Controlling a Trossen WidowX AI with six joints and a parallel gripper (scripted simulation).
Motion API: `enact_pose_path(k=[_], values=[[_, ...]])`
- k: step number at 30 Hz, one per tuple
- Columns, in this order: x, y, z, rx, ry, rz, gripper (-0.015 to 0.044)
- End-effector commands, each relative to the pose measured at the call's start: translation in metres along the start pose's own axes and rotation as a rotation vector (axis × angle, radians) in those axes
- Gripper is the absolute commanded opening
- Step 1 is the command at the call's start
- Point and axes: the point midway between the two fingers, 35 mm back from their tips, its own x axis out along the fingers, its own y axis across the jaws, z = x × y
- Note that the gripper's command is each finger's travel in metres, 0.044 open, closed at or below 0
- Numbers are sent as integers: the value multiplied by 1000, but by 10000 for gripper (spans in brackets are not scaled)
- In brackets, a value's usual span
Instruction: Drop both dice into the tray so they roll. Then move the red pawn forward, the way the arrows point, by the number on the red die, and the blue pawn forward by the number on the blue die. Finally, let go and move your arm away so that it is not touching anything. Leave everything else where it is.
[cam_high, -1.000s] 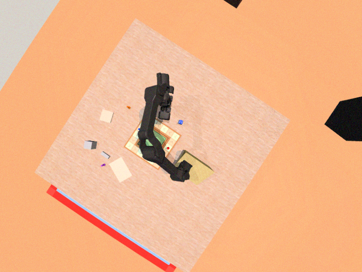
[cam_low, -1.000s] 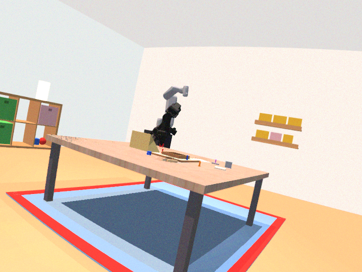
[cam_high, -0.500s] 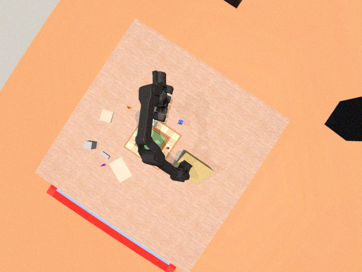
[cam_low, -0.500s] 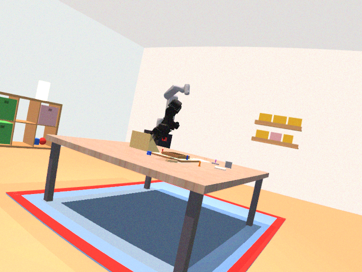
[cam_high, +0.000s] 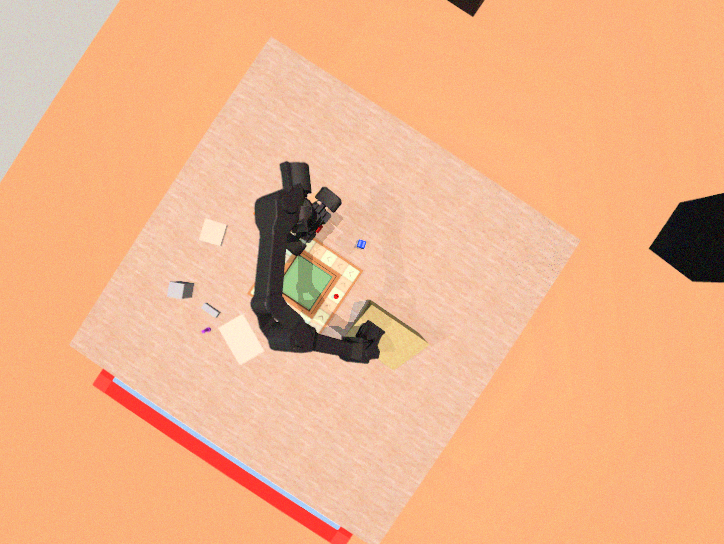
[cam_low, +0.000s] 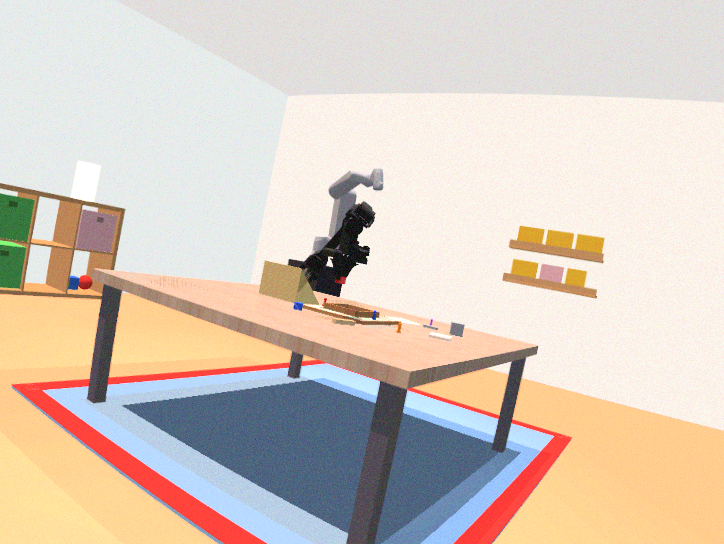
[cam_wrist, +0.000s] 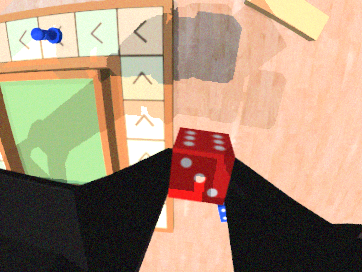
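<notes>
My gripper is shut on the red die, held in the air beside the board; its upper face shows six pips. The blue die lies on the table outside the board. The green-floored tray in the middle of the board shows no die in its visible part. The red pawn stands on the arrow track. The blue pawn stands on another side of it; the arm hides it in the top view.
A tall yellowish block stands near the arm's base. An orange pawn, a purple piece, a grey box, a grey bar and a cream sheet lie off the board.
</notes>
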Motion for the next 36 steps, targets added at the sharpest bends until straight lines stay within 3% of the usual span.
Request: enact_pose_path(k=[1,36], values=[[2,13,-1,102,-2,4,0],[26,133,-33,1109,9,15,0]])
